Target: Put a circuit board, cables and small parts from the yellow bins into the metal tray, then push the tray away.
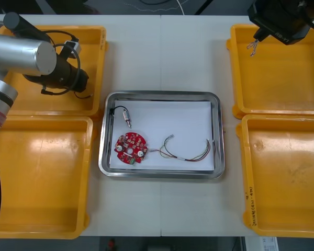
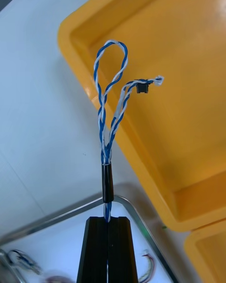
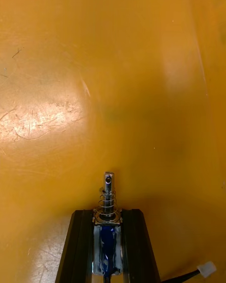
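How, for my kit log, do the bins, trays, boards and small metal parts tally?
yellow bins: 4
metal tray: 1
red circuit board: 1
small metal parts: 2, one in the tray, one in the jaws of the left gripper
Total: 8

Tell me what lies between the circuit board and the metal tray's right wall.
In the front view, a red and yellow cable lies between the circuit board and the right wall of the metal tray.

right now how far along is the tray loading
Done: the circuit board, red and yellow cable and one small metal part lie in the metal tray. In hand: right gripper holds the blue and white cable, left gripper another small metal part. Left: placing both, pushing the tray.
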Controlling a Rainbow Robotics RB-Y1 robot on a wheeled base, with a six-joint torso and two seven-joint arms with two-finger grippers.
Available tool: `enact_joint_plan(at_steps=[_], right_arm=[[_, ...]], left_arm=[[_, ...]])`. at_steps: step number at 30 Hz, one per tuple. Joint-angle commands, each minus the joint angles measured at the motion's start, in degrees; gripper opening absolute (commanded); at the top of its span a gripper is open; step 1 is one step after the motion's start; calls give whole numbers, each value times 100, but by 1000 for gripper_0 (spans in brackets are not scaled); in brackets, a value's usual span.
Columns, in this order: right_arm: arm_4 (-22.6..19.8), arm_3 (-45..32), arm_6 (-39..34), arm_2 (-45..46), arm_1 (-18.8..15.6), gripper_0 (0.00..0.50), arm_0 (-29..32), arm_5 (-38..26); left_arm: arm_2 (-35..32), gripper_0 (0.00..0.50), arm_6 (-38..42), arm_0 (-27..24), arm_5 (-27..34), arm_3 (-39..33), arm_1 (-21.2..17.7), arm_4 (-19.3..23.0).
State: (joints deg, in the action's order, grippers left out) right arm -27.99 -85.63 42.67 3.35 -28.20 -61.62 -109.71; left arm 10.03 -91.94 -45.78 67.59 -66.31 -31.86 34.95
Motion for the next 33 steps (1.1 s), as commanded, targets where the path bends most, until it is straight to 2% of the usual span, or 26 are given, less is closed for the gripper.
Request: enact_joint_plan(at_steps=[1, 8, 14, 21, 27, 33], right_arm=[[-260, -587, 611, -546, -239, 0, 142, -29], [-989, -1483, 1798, -1038, -388, 0, 396, -29], [-1341, -2169, 2844, -1416, -424, 0, 625, -29], [-1359, -2547, 4250, -1978, -450, 0, 818, 46], [-1315, -2600, 5296, -2453, -406, 0, 1161, 881], [-1007, -2600, 6043, -2972, -388, 0, 1416, 1707]], left_arm=[[-54, 0, -254, 183, 17, -119, 22, 74], [-669, 0, -254, 174, 914, -664, -40, -5], [-1214, 0, -228, 183, 1722, -1138, -101, -93], [-1565, 0, -140, 174, 2549, -1683, -154, -260], [-1671, 0, 36, 174, 3427, -2369, -154, -744], [-1732, 0, 220, 174, 4175, -2826, -110, -928]])
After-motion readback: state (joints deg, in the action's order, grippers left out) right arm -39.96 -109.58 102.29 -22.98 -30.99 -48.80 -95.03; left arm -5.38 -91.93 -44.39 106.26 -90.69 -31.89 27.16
